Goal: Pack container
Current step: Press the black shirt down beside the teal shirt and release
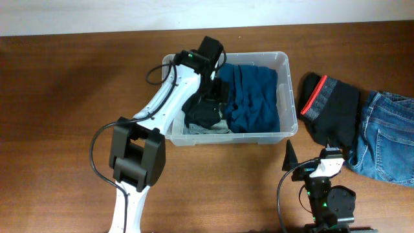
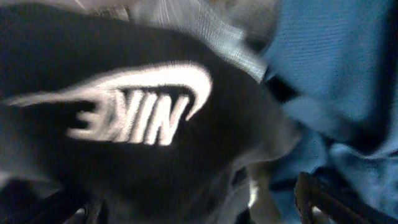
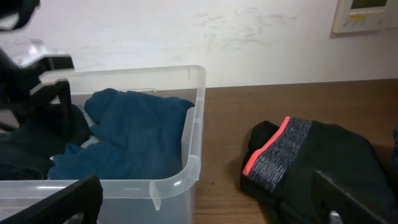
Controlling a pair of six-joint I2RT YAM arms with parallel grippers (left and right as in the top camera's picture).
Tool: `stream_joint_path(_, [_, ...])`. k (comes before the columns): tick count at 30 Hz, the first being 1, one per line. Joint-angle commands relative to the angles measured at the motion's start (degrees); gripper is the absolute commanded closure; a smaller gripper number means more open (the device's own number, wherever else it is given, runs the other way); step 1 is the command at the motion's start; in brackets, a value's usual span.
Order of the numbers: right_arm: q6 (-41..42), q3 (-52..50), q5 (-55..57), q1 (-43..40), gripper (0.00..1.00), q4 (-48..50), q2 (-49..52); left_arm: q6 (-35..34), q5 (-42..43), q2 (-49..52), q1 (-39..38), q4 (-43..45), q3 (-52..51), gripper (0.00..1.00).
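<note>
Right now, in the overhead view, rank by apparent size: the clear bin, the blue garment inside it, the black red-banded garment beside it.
1. Clear rectangular plastic container
2. Folded dark blue garment
3. Black garment with red waistband
The last two look close, so that order is unsure.

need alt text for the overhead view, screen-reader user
The left gripper reaches down into a clear container on a wooden table, over a black garment lying beside a blue garment, with grey fabric at the front wall. To the container's right lie black shorts with a red-edged waistband and jeans.
</note>
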Motion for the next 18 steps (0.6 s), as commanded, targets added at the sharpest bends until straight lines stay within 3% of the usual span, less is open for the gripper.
stream_joint_path(1, [-0.4, -0.3, -0.5, 0.2, 0.01, -0.3, -0.3, 1.4, -3.7, -4.7, 0.5, -2.0, 4.5, 0.01])
stream_joint_path(6, [-0.4, -0.3, -0.5, 0.2, 0.02, -0.3, -0.3, 1.4, -5.5, -7.5, 0.5, -3.2, 5.0, 0.01])
stream_joint_path(8, [-0.4, -0.3, -0.5, 0.2, 0.02, -0.3, -0.3, 1.4, -5.9, -7.9, 0.5, -3.8, 5.0, 0.08])
stream_joint_path(11, [-0.4, -0.3, -0.5, 0.2, 0.02, -0.3, -0.3, 1.4, -5.9, -7.7, 0.5, -4.7, 4.8, 0.83])
stream_joint_path(12, [-0.4, -0.3, -0.5, 0.2, 0.02, -0.3, -0.3, 1.4, -5.9, -7.7, 0.5, -5.0, 4.7, 0.99])
stream_joint_path(18, [-0.4, -0.3, -0.5, 0.2, 0.02, -0.3, -0.3, 0.0, -9.2, -6.4, 0.5, -5.3, 4.6, 0.99])
